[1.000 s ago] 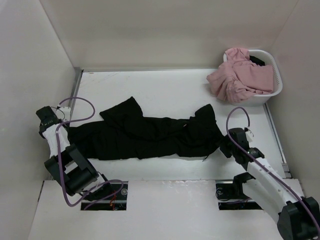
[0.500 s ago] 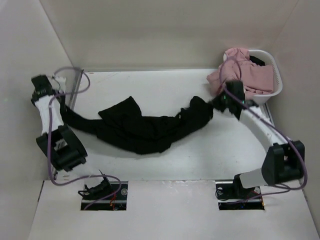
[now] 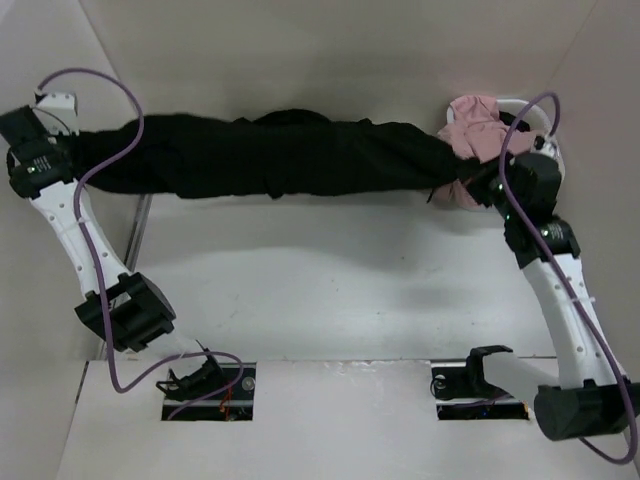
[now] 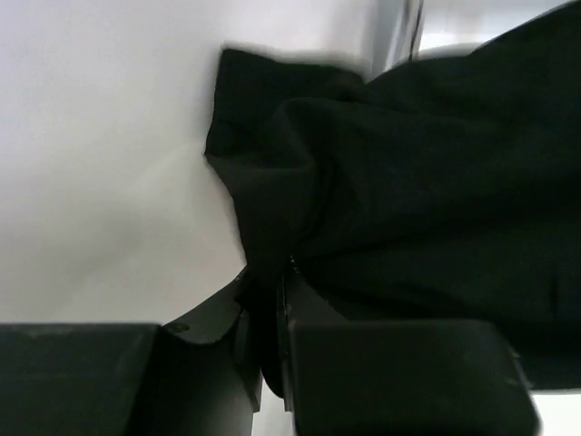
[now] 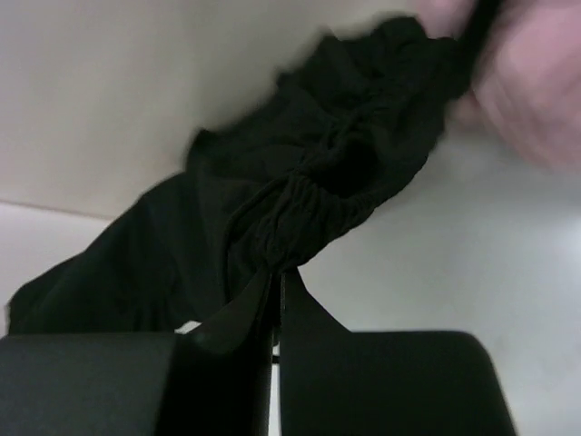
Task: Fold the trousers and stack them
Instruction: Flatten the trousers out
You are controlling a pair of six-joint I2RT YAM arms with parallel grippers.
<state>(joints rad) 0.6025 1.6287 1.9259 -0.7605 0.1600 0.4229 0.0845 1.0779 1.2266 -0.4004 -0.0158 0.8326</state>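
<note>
Black trousers (image 3: pixel 270 158), left arm (image 3: pixel 65 215), right arm (image 3: pixel 565 290) raised

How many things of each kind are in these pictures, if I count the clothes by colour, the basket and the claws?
Black trousers: 1
Pink clothing: 1 heap, its pieces cannot be told apart
Black cloth in the basket: 1
White basket: 1
Claws: 2, the left claw and the right claw, each shut on the trousers
Total: 6
</note>
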